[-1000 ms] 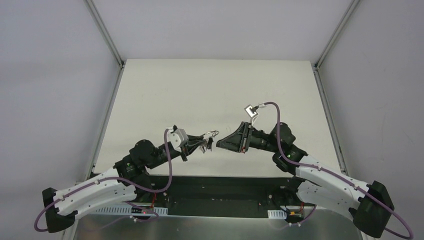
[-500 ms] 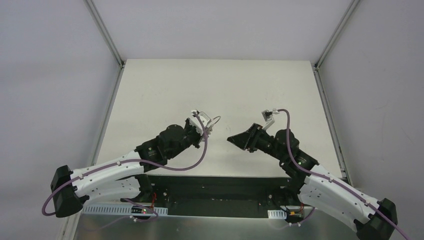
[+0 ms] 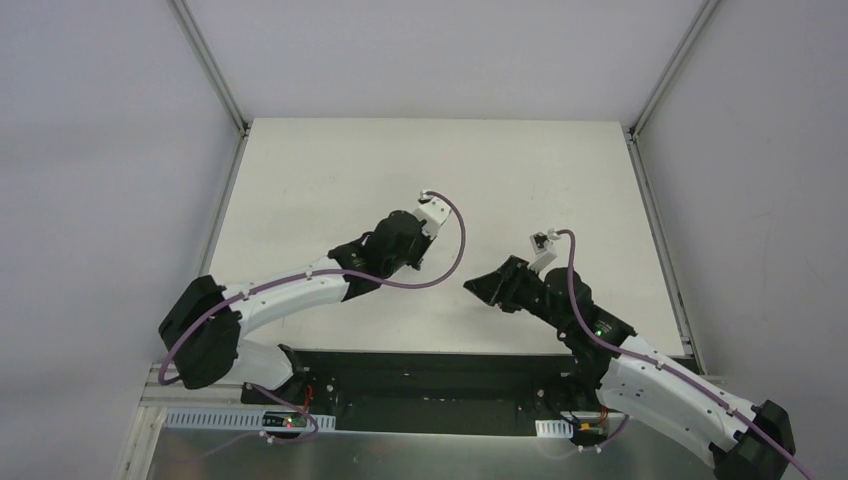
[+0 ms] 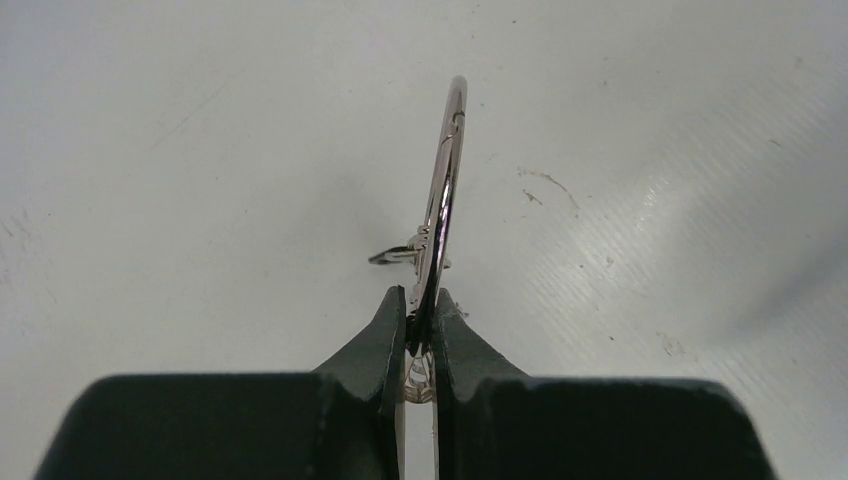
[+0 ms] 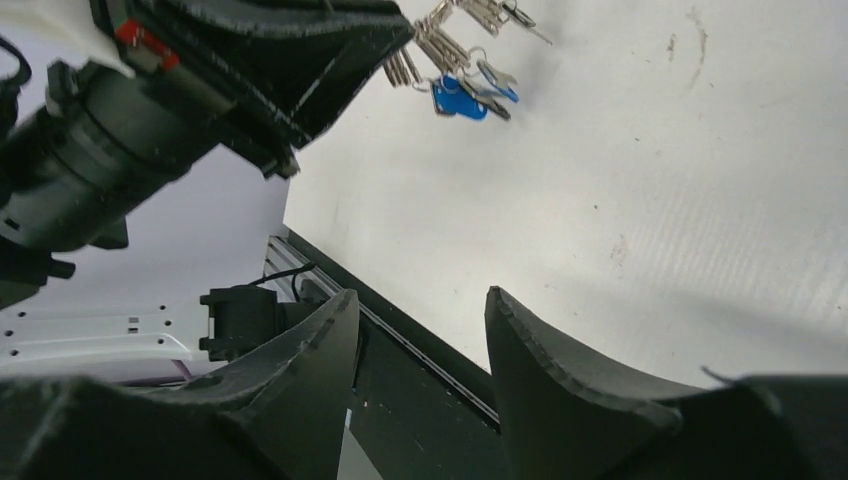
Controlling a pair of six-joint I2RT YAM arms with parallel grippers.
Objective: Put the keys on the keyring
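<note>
My left gripper is shut on the keyring, a thin silver ring seen edge-on and sticking up out of the jaws above the white table. A small silver piece hangs on the ring just past the fingertips. In the right wrist view a bunch of silver keys and one blue-headed key sit right at the tip of the left gripper; I cannot tell whether they are threaded on the ring. My right gripper is open and empty, well apart from the keys. In the top view it sits right of the left wrist, which hides the ring.
The white table has metal rails along both sides. The black near edge of the table runs just below my right gripper. The purple cable loops off the left wrist between the two arms.
The left arm has swung away from the near edge toward the table's middle, carrying the ring. The two grippers, nearly tip to tip before, are now apart. The right gripper has drawn back slightly rightward.
</note>
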